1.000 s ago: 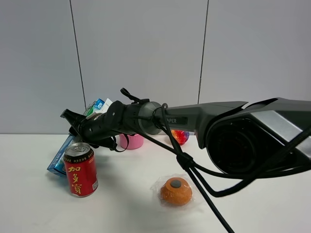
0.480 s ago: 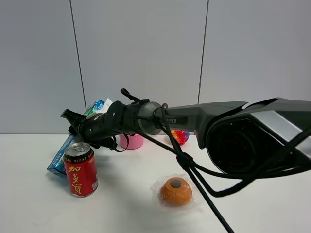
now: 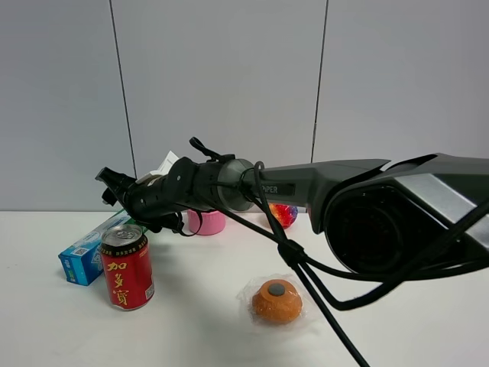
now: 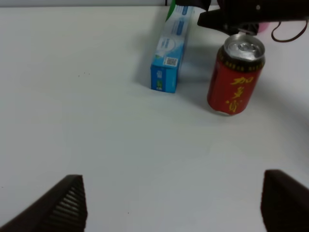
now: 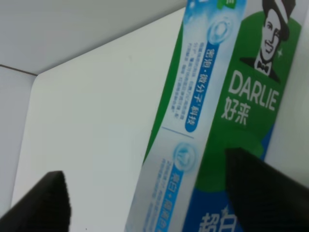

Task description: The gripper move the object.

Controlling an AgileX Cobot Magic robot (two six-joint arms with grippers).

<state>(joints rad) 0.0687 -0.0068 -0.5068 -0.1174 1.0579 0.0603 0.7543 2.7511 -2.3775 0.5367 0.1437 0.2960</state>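
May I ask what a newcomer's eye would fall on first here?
The thick black robot arm reaches in from the right of the high view, its black claw gripper open at the left. Below it the long teal-blue and green toothpaste box slants up from the white table, beside the red drink can.

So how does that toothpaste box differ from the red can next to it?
The Darlie toothpaste box slants up from the table; the red drink can stands upright. The box is a long rectangle, the can a short cylinder. The box is blue and green; the can is red with yellow characters. Both sit close together on the white table.
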